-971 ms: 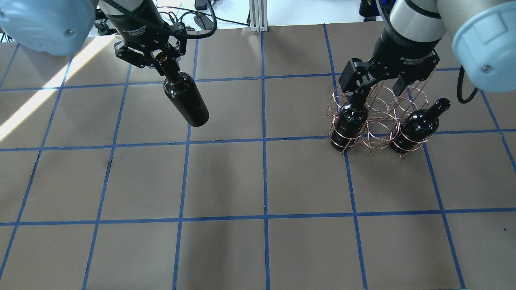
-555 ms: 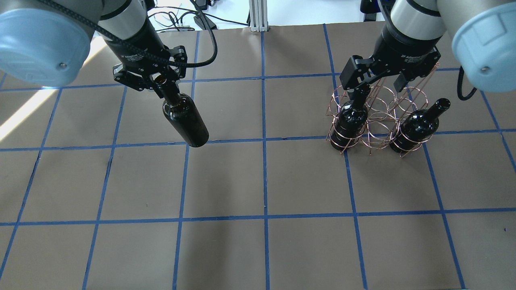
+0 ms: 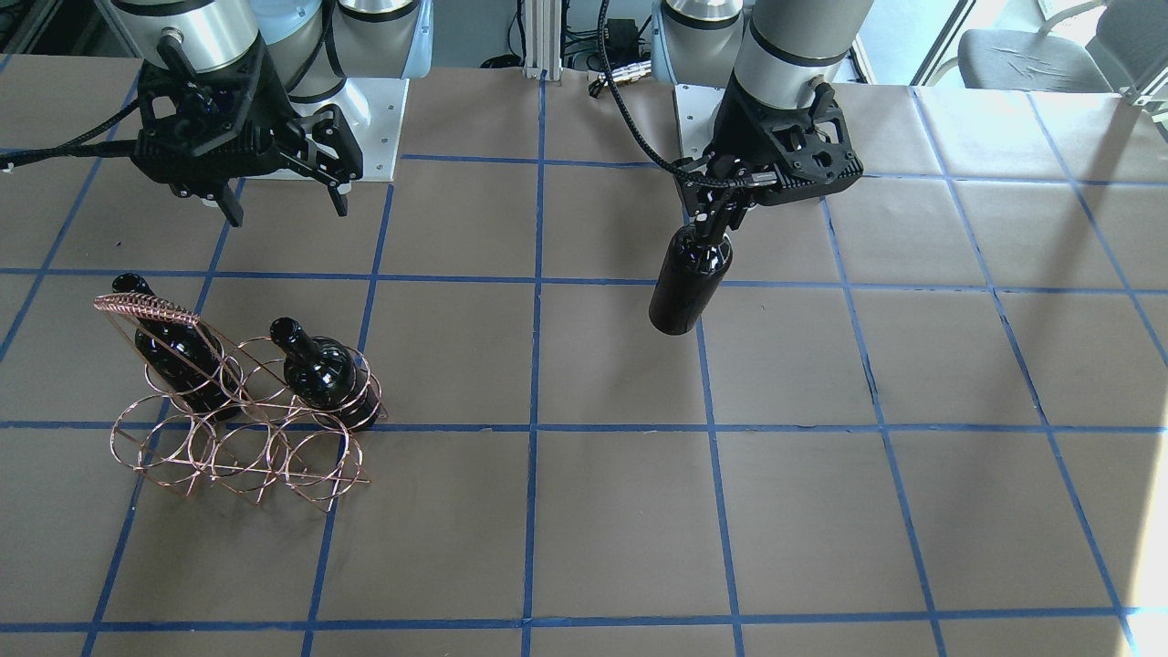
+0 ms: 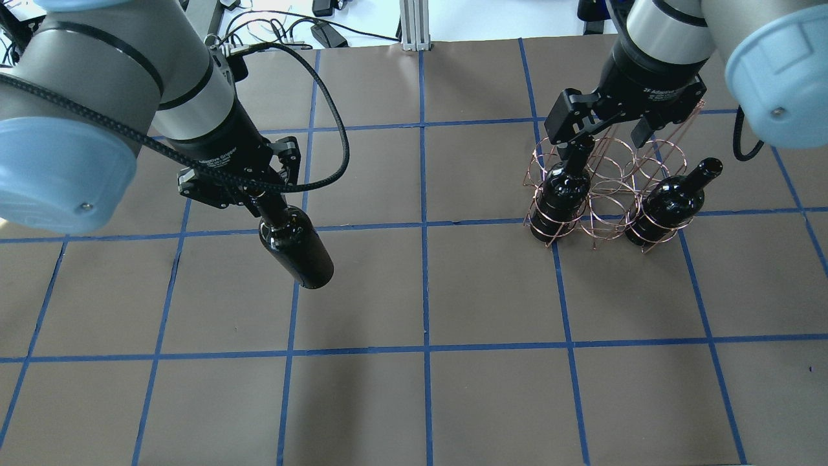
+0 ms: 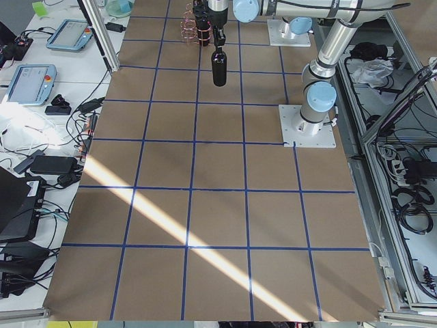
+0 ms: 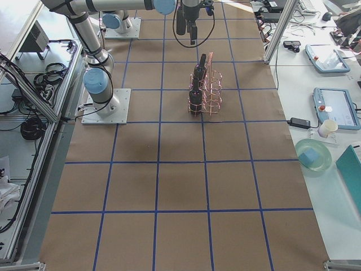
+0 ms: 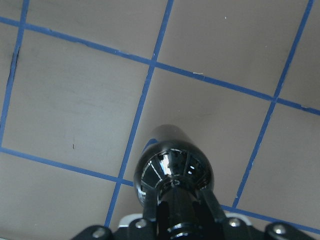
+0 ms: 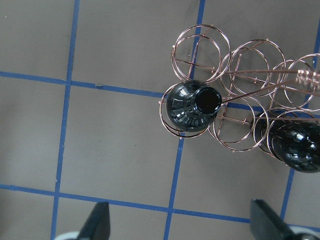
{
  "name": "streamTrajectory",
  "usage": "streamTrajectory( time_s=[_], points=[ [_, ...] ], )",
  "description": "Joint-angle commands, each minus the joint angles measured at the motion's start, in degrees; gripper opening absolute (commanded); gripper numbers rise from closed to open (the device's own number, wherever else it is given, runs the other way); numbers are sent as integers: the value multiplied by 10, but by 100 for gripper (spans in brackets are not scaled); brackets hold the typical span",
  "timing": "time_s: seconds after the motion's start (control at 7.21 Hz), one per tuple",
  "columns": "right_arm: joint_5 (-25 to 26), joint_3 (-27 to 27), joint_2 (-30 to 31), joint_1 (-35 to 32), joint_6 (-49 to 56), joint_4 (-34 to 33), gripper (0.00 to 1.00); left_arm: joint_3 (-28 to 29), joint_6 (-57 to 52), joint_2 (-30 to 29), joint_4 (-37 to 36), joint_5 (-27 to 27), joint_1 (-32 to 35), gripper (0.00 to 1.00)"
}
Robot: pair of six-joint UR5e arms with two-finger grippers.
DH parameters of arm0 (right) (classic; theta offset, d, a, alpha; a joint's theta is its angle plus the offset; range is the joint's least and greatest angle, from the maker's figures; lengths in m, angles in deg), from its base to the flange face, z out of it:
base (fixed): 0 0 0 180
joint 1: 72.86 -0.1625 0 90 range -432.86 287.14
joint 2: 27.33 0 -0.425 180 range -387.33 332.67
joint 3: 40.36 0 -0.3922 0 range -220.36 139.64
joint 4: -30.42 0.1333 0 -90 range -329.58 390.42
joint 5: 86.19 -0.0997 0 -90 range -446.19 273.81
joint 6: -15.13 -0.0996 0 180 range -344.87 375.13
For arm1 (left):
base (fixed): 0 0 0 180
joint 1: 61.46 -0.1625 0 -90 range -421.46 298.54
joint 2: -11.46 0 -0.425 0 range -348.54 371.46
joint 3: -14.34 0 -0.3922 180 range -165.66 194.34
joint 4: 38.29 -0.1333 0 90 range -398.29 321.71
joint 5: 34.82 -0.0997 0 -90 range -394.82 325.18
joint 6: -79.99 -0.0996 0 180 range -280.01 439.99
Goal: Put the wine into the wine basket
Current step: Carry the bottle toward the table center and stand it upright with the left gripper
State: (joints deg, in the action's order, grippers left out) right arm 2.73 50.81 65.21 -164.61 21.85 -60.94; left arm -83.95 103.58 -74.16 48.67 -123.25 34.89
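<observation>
My left gripper (image 4: 259,199) is shut on the neck of a glossy black wine bottle (image 4: 299,254), which hangs slightly tilted above the brown table, left of centre. It also shows in the front view (image 3: 689,274) and the left wrist view (image 7: 172,175). The copper wire wine basket (image 4: 611,188) stands at the back right, with a bottle (image 4: 561,194) in its left front loop and another bottle (image 4: 669,200) in its right front loop. The middle loops are empty. My right gripper (image 4: 605,134) is open and empty, just above the basket's back edge (image 8: 305,77).
The table (image 4: 427,291) is brown paper with a grid of blue tape lines. In the front view the basket's coiled handle (image 3: 146,308) slants up over its left side. Cables and a metal post (image 4: 414,26) lie beyond the table's far edge.
My left arm has carried the held bottle toward the table's near side and slightly right. The right gripper stays open over the basket, barely moved.
</observation>
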Motion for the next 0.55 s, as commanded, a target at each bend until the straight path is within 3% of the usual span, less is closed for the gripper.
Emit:
streamTrajectory(
  time_s=[0.0,0.42],
  points=[
    [-7,1,-1,1,0,-2,100,-15,26,3,-4,3,15,0],
    [-8,1,-2,1,0,0,100,-16,86,-18,-45,3,57,0]
  ],
)
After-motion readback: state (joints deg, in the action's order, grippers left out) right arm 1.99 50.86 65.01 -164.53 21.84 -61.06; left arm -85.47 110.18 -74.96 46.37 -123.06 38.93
